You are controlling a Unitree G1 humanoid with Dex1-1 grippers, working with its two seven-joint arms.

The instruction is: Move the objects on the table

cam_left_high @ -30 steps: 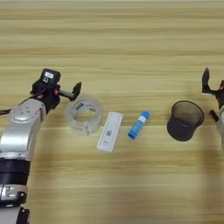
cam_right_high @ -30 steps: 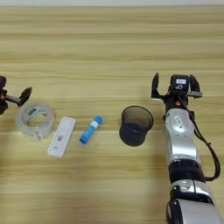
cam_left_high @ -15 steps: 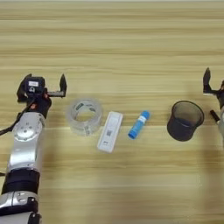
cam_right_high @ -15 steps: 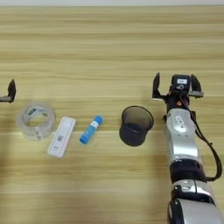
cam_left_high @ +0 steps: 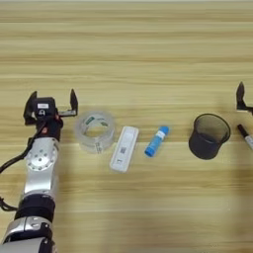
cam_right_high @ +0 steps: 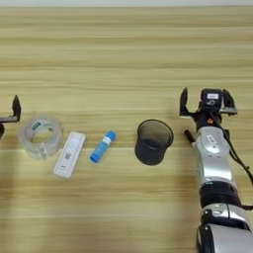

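On the table (cam_left_high: 128,49) lies a row of objects: a clear tape roll (cam_left_high: 95,131), a flat white device (cam_left_high: 123,148) and a blue tube (cam_left_high: 156,141). My left gripper (cam_left_high: 53,95) stands open just left of the tape roll, apart from it and holding nothing. At the right, my right gripper (cam_right_high: 206,94) is open and holds nothing. A thin black-and-white pen (cam_right_high: 189,136) lies beside the right forearm, partly hidden by it.
A dark mesh cup (cam_right_high: 154,141) stands upright between the blue tube and the right arm. Bare wood stretches across the far half of the table and along the near edge.
My left gripper has swung left, away from the tape roll, and now points straight ahead. The tape roll, device and tube have stayed in place, and the right arm has moved slightly right.
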